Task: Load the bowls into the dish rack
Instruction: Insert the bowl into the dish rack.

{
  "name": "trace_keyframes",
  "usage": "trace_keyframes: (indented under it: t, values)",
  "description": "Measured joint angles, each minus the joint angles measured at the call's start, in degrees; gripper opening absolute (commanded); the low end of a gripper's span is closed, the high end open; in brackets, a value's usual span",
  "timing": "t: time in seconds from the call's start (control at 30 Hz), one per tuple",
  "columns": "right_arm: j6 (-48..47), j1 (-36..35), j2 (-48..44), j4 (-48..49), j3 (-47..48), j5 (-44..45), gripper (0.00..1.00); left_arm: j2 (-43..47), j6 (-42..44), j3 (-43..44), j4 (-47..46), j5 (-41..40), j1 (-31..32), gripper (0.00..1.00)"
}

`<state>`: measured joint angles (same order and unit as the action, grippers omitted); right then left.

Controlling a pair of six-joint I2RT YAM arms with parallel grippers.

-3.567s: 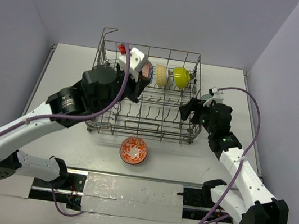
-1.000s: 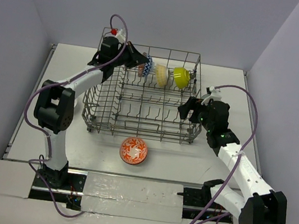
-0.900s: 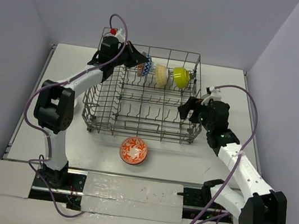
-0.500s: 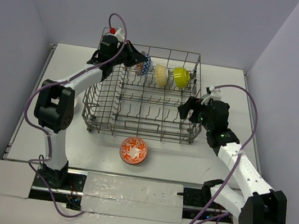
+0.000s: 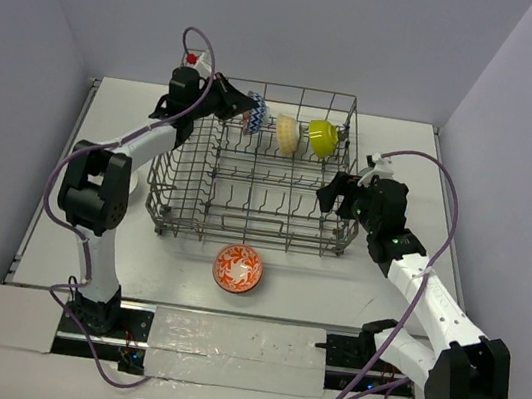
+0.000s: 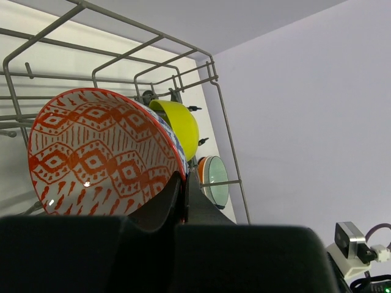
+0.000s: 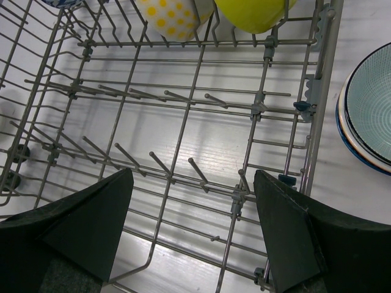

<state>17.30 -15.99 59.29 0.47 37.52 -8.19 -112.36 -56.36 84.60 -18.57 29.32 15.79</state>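
1. Fingers of the left gripper (image 6: 183,192) clamp the rim of a round red-patterned bowl (image 6: 98,152), held on edge at the grey wire dish rack (image 5: 258,188)'s far-left end.
2. Right gripper (image 7: 189,232) hovers over the rack's near-right corner, fingers spread, empty.

The left arm (image 5: 143,145) stretches to the dish rack's (image 5: 192,220) far left corner, left hand (image 5: 244,107) clamped on a patterned bowl's (image 6: 98,152) rim. The right arm (image 5: 415,279) bends at the rack's right side, right hand (image 5: 327,195) spread wide, empty.
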Motion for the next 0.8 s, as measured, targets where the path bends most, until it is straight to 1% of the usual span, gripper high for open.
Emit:
trace_keyframes:
  t: [0.17,0.47,0.7,0.8]
  values:
    - [-0.02,0.00,0.00,0.00,0.00,0.00,0.87,-0.11,-2.12,-1.44,-3.15,0.92,-0.48,0.00]
    - [-0.02,0.00,0.00,0.00,0.00,-0.07,0.87,-0.87,-4.66,-1.75,-5.03,1.44,-1.25,0.00]
    - [-0.02,0.00,0.00,0.00,0.00,-0.09,0.87,-0.90,-4.98,-1.79,-5.01,1.44,-1.36,0.00]
    - [-0.02,0.00,0.00,0.00,0.00,-0.11,0.87,-0.90,-5.09,-1.79,-5.03,1.55,-1.46,0.05]
